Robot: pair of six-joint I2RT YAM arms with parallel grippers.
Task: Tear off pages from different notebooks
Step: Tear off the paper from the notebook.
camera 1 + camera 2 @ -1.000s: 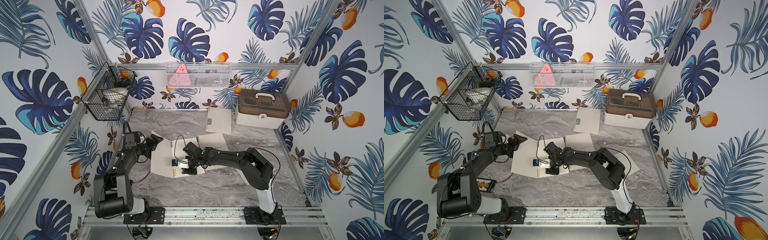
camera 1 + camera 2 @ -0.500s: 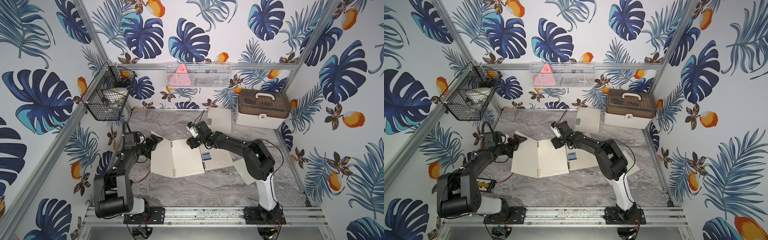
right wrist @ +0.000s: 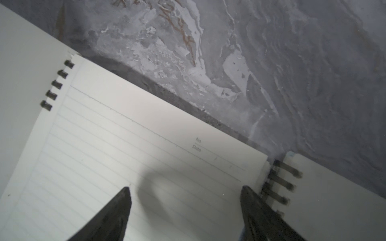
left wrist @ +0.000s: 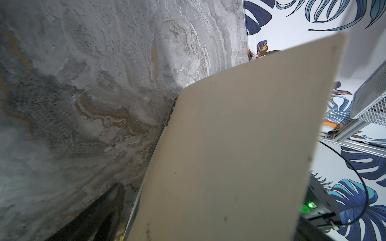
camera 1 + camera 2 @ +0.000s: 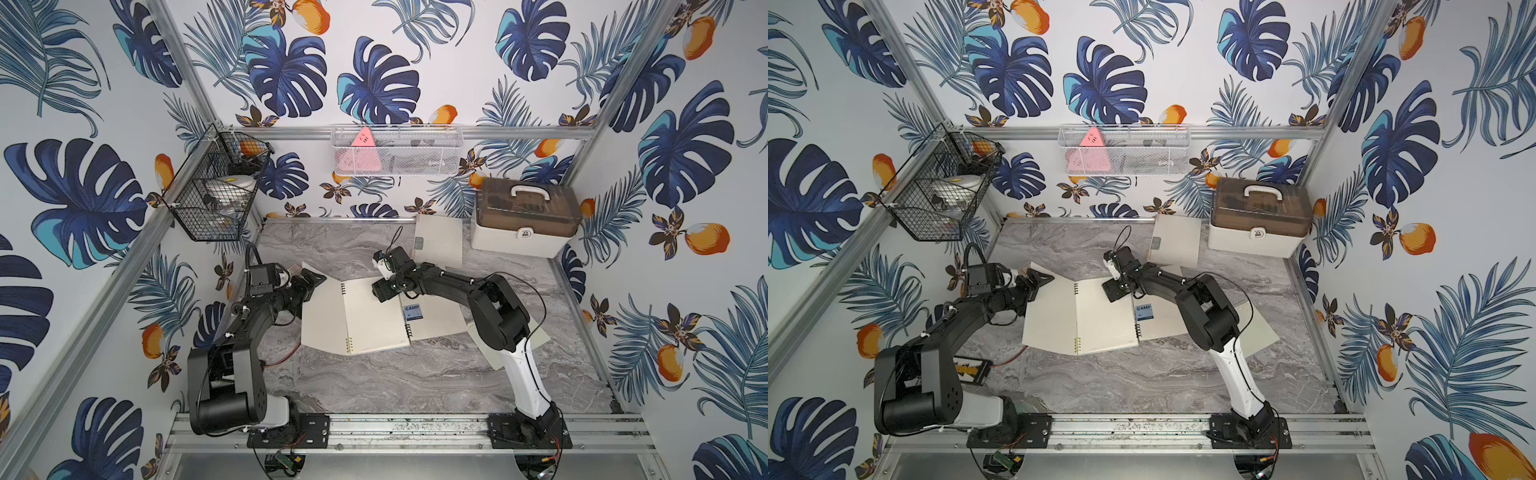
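- While the R gripper hangs over the open notebook, its jaws are wide apart w/ nothing between them. Fingertips are close above the lined page, near its "No./Date" header end.
- One fingertip is just beside the wire coil of the CAMP notebook, which lies closed, right up against the open one's right edge.
- L gripper: jaws spread, nothing held, at the far-left corner of the open notebook's flipped cover. Cover looks tilted up in the L wrist view. Contact: can't tell.
- 3rd notebook is closed at the back of the table, just beside the white box.
- Loose page is flat on the table, partly under the R arm.
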